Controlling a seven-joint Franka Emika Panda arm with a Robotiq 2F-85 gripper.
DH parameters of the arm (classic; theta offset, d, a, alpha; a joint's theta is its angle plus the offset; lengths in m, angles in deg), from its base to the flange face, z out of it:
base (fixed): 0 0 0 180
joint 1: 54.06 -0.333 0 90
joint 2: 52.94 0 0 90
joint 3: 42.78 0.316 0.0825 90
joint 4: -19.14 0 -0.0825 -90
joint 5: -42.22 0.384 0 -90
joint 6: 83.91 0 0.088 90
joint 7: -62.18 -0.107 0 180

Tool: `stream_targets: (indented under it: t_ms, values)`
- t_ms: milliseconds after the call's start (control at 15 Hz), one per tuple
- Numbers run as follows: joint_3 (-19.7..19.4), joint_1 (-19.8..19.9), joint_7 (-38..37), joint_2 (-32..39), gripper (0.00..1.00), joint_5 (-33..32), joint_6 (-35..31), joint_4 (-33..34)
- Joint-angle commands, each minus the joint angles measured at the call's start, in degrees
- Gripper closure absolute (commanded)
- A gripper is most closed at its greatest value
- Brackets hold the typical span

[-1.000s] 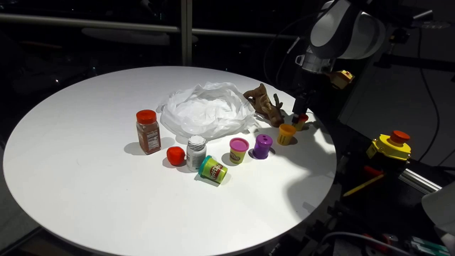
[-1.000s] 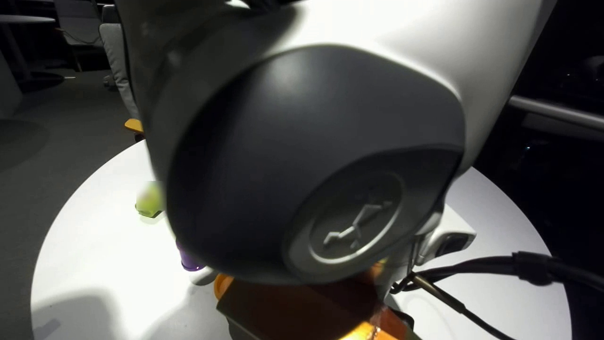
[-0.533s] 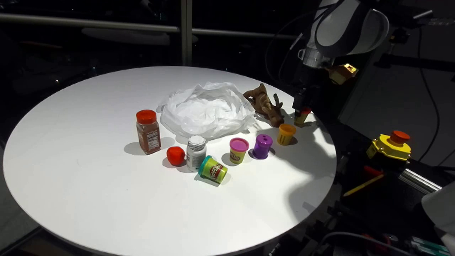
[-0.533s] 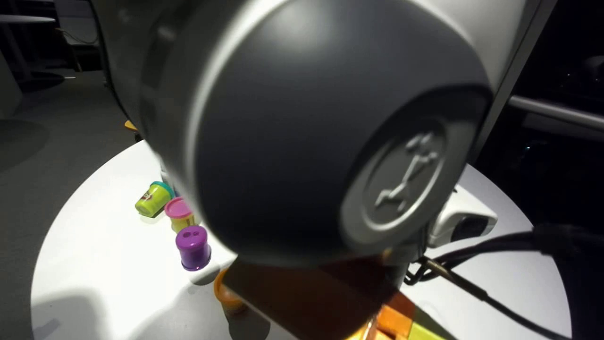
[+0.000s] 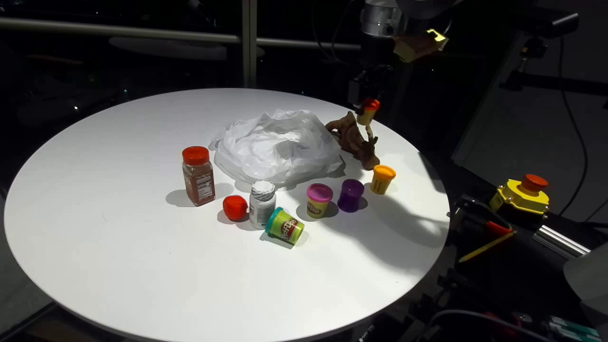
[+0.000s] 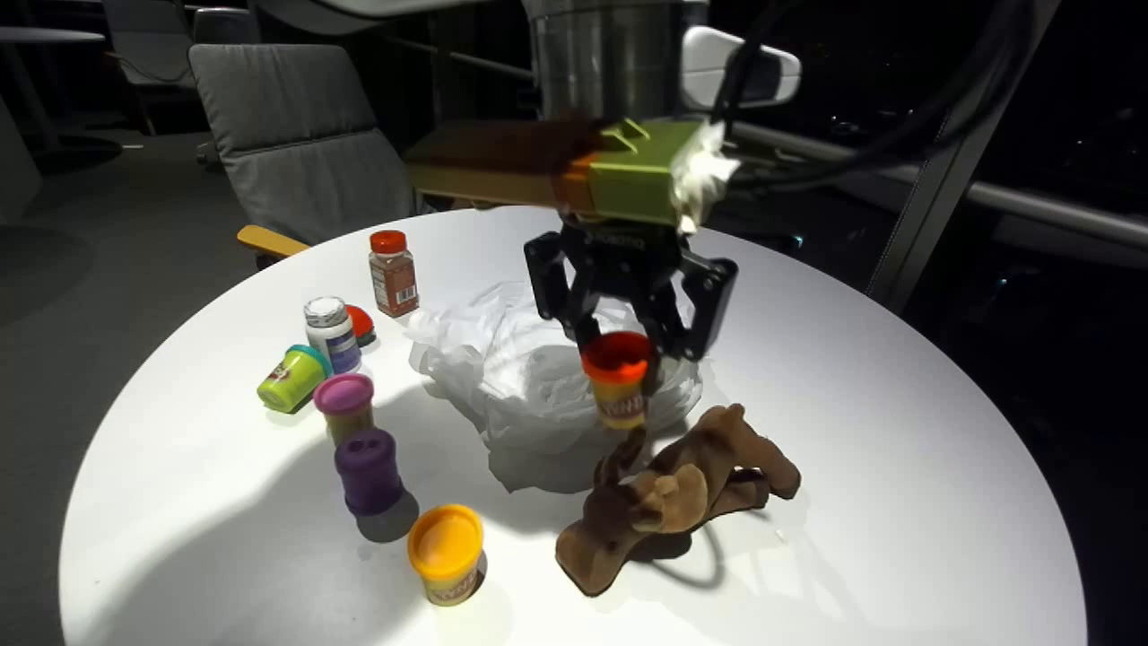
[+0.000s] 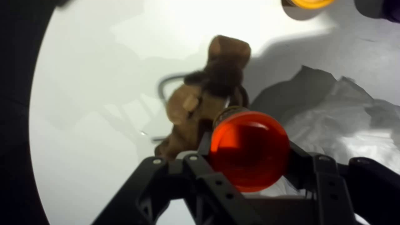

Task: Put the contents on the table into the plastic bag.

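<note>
Above the brown plush animal, the end effector pinched a red-lidded yellow round tub; the crumpled translucent white plastic bag lay below, to the right in the wrist view

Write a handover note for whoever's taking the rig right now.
Gripper: shut on the red-lidded tub, raised near the plastic bag.
On the table: spice jar, red round item, white bottle, tipped green tub, pink-lidded tub, purple container, orange tub, brown stuffed animal, all outside the bag.
Done: that tub is off the table; bag's inside unclear.
Left: bagging it, then the rest.
</note>
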State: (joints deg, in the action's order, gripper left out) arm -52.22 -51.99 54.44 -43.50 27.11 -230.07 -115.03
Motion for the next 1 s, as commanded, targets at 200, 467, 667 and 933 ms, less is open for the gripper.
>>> stream_targets:
  t_ms: [200, 467, 667, 933]
  values:
    - [4.8, -3.1, -2.9, 15.7, 0.75, 2.6, -3.2, 15.5]
    - [5.6, -3.9, -2.2, 25.0, 0.75, 5.0, -8.4, 22.7]
    - [5.1, -4.8, -2.1, 30.3, 0.75, 5.4, -9.7, 27.4]
    - [4.4, -6.4, -2.0, 30.3, 0.23, 4.9, -8.4, 28.8]
